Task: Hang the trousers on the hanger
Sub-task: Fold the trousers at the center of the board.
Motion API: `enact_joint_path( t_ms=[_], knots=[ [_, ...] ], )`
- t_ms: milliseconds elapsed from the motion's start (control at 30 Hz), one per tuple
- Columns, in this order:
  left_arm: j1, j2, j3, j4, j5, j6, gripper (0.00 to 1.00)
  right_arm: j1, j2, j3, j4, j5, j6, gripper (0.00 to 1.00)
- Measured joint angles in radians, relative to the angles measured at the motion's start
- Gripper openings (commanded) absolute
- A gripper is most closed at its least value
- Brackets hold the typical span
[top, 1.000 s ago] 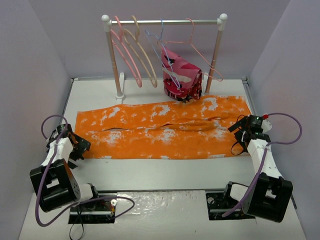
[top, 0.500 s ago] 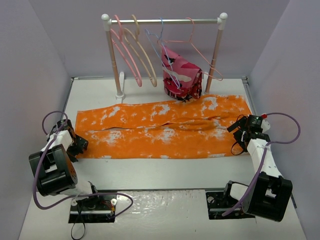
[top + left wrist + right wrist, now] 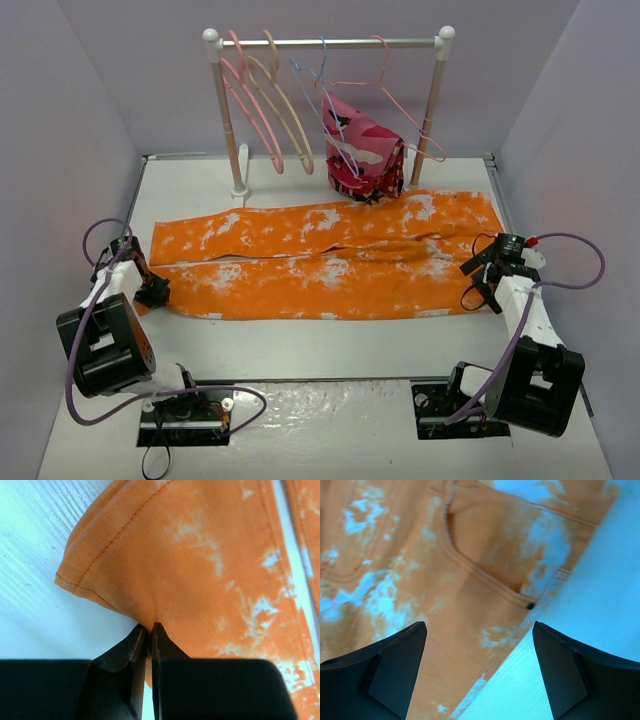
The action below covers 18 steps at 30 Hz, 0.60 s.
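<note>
Barely begun: trousers (image 3: 330,262) lie flat on the counter (image 3: 330,345), my left end effector (image 3: 149,627) clamped on one leg's hem, my right end effector (image 3: 477,627) spread wide over the waist; hangers hang on the rail (image 3: 330,43), one holding a pink garment.

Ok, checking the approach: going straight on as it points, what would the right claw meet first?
Most likely the trousers, at their edge beside the pocket; the open right claw aims there, with the table just alongside.
</note>
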Motion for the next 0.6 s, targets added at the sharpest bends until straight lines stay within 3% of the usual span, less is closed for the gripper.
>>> enact_joint_path(
  t_ms=[333,600],
  knots=[
    [0.0,-0.088,0.0,-0.02,0.059,-0.001,0.0,-0.034,0.042,-0.002,-0.062,0.149,0.063,0.82],
    [0.0,-0.089,0.0,-0.019,0.09,-0.002,0.0,-0.041,0.166,-0.031,0.024,0.136,0.104,0.8]
  ],
)
